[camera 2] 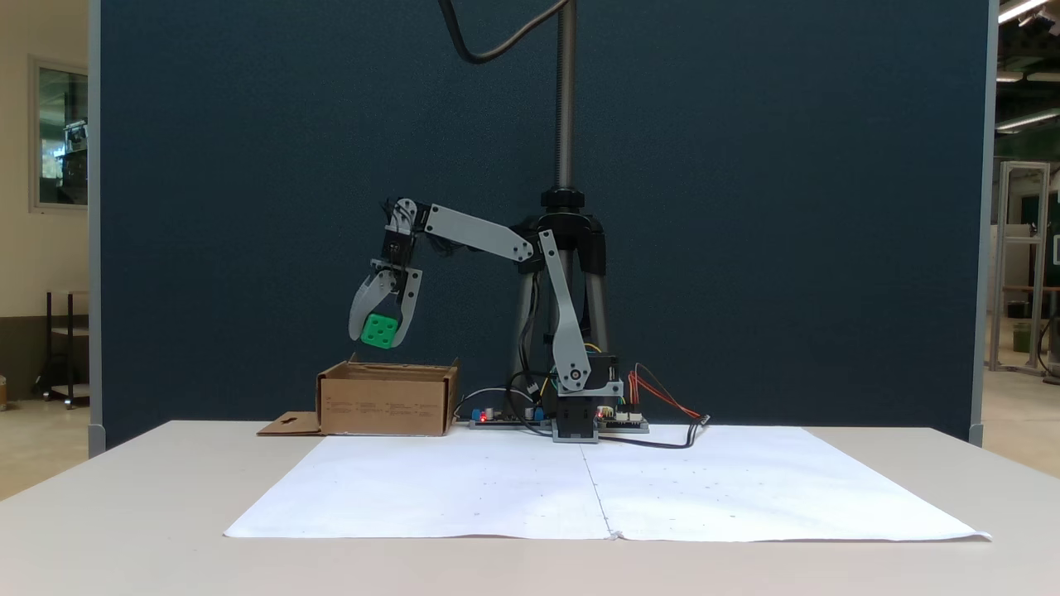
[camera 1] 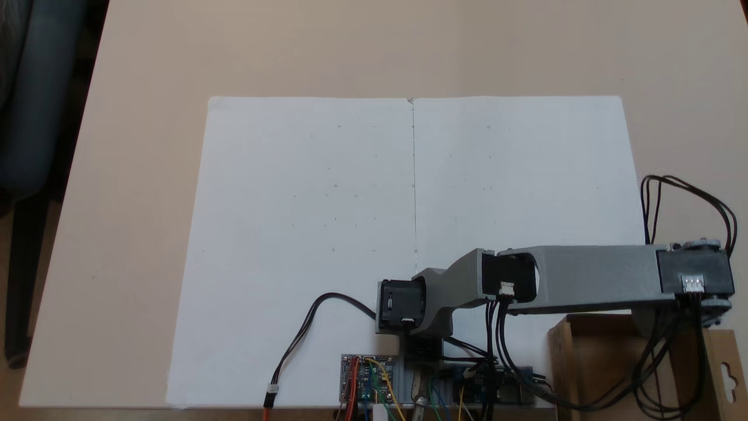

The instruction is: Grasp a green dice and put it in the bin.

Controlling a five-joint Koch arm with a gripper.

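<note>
In the side-on fixed view the gripper (camera 2: 383,331) hangs above the bin (camera 2: 387,402), its jaws pointing down at a slant and pinching the green dice (camera 2: 380,330) between their tips. The dice is held in the air, clear of the box's top rim and roughly over the box's left half as that view shows it. Being a cube, it has no long axis; it sits tilted in the grip, one corner lowest, and the face turned toward this camera shows dark recessed pips, though their count is too small to be sure of.

The bin is a shallow brown cardboard box standing on the worktop (camera 2: 124,497) at the far left of the scene, just left of the arm's base (camera 2: 577,418). Its long side faces the camera, and a flap (camera 2: 286,425) with a cutout lies flat on the worktop at its left end. In the fixed view from above, the bin (camera 1: 590,362) sits at the lower right corner with the flap (camera 1: 724,368) at its right edge, and the grey forearm (camera 1: 590,278) reaches across to the right over it, cables trailing into the box.

A large white paper sheet (camera 2: 604,488) with a centre seam covers the middle of the worktop. A circuit board (camera 1: 368,377) lies beside the base.
</note>
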